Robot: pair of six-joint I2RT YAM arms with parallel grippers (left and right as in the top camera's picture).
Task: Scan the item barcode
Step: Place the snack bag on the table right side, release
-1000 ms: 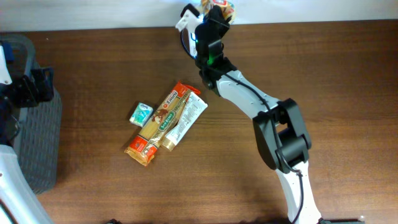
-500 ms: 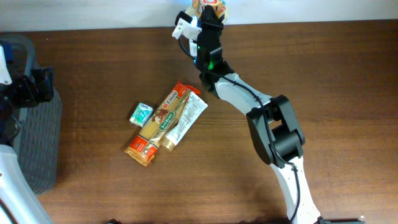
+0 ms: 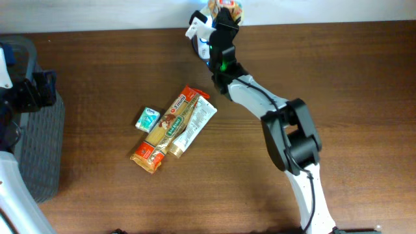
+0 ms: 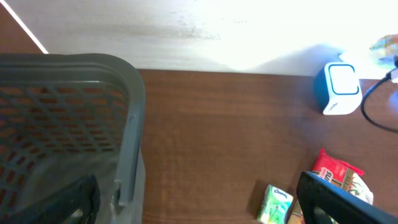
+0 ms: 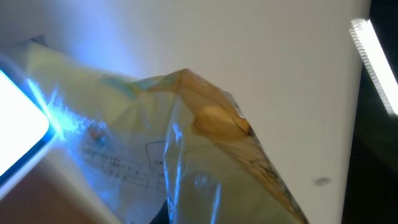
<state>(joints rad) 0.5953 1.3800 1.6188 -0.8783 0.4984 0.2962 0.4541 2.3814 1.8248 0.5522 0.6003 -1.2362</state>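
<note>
The right gripper (image 3: 224, 18) is closed on a crinkled yellow-and-orange snack bag (image 3: 227, 7), pinching it at the far edge of the table (image 3: 338, 78) with the arm stretched out long. In the right wrist view the bag fills the frame straight ahead of the fingers, which are themselves almost hidden beneath it. The pale printed panel of the bag faces the camera, but the print is too blurred to read.

Just beside the gripper, on the side toward the other arm, sits the white-and-blue scanner (image 3: 197, 28). Its lit face shows at the lower left of the wrist view, throwing blue light across the near corner of the bag. Whether bag and scanner touch cannot be told. A black cable (image 4: 375, 114) curls off the right gripper's wrist camera.

Back along the arm and toward the middle of the table lie an orange pasta pack (image 3: 168, 129) and a white tube (image 3: 195, 123) side by side and touching. A small green packet (image 3: 147, 119) lies just beyond them.

Well apart from all this, the left gripper (image 3: 34, 91) hangs with its jaws spread wide and nothing between them, its fingers (image 4: 339, 200) dark at the bottom of the left wrist view. A grey mesh basket (image 4: 132, 118) sits right beneath and beside it.
</note>
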